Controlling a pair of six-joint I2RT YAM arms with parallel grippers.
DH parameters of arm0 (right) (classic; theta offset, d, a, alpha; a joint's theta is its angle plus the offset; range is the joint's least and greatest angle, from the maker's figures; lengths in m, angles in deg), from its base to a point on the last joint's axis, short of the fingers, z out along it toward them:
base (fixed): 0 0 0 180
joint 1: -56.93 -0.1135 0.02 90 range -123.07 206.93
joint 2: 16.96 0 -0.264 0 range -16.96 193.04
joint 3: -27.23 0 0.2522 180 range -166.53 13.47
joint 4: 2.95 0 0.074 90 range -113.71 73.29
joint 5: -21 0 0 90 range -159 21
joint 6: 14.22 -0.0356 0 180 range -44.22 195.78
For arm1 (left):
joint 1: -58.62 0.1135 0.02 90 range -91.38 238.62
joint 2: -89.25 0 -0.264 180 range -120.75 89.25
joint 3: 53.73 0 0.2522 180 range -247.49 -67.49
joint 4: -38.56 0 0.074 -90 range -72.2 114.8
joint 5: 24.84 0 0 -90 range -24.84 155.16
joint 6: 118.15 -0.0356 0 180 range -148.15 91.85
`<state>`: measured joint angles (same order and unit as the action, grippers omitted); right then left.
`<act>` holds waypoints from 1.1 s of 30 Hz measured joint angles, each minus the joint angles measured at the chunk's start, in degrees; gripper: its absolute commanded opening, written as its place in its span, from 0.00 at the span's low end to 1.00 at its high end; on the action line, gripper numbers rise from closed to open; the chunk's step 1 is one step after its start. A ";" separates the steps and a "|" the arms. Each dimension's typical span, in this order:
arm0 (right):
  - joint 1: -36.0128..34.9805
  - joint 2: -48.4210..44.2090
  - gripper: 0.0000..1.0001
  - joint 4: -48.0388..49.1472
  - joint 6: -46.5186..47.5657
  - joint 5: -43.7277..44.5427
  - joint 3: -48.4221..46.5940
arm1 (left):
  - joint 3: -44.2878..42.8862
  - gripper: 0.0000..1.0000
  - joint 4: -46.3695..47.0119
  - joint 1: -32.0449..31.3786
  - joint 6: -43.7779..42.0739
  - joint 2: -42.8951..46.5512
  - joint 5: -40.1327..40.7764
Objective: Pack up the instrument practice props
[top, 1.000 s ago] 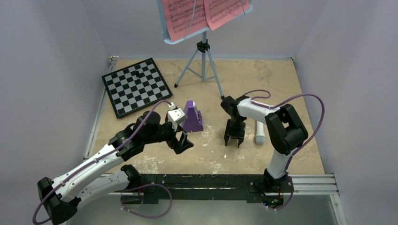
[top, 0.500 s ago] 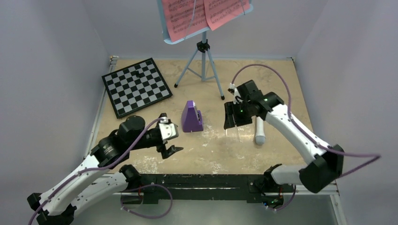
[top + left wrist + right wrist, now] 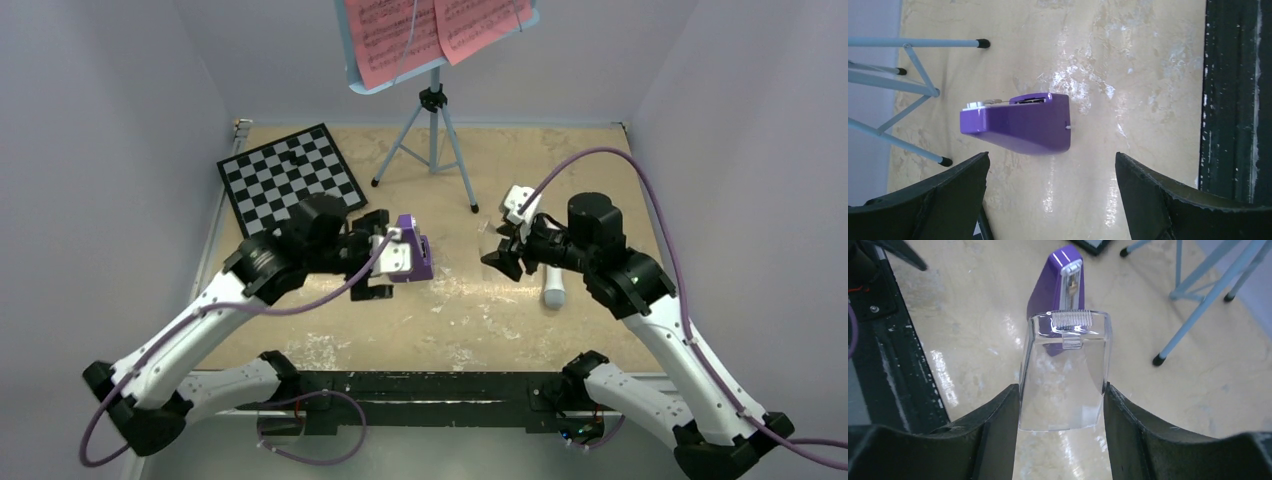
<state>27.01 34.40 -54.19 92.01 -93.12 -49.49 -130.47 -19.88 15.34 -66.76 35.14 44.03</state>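
- L gripper (image 3: 373,256): jaws spread wide, nothing in them. It points at the purple metronome (image 3: 412,250) from the left.
- L wrist cam: metronome (image 3: 1018,129) sits just ahead of the L gripper (image 3: 1051,165), past the fingertips (image 3: 968,175). No contact, bare table between them.
- R gripper (image 3: 500,255): pinching the clear cover (image 3: 1063,375), one finger flat on each side wall.
- R wrist cam: cover sits between the R gripper (image 3: 1060,390) fingers, ribbed end pointing out twd the metronome (image 3: 1048,287). Cover is off the metronome & apart from it.
- Metronome: upright on the table (image 3: 560,160), mid-table, between the two grippers. L is much closer than R.
- White microphone (image 3: 553,285): lying on the table just R of the R gripper, partly hidden under that arm. Not gripped.
- Music stand (image 3: 435,120): upright on its tripod at the back centre, well beyond both arms.
- Pink sheets (image 3: 400,35): on the stand's tray, two pages side by side, tops cut off by the frame.
- Chessboard (image 3: 290,185): flat on the table, back L, beside the L arm's wrist.
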 measured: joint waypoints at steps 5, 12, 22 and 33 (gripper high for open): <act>0.90 -1.01 0.00 9.62 8.48 -7.43 3.82 | -11.67 0.98 -1.27 3.06 -1.73 -16.65 -0.07; 1.38 2.89 0.00 18.40 9.55 -12.00 5.66 | -21.20 0.92 -5.25 6.34 -5.18 -28.44 0.11; 1.42 5.40 0.00 22.93 10.45 -12.90 5.66 | -28.70 0.77 -11.41 12.11 -10.54 -38.93 -4.74; 4.35 7.43 0.00 22.40 9.25 -11.43 5.60 | -29.64 0.63 -14.03 12.94 -12.13 -40.57 -10.95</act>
<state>31.36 41.83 -31.78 101.26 -104.55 -43.90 -160.11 -33.92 28.28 -78.90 -5.43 33.08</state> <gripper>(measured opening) 0.572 0.677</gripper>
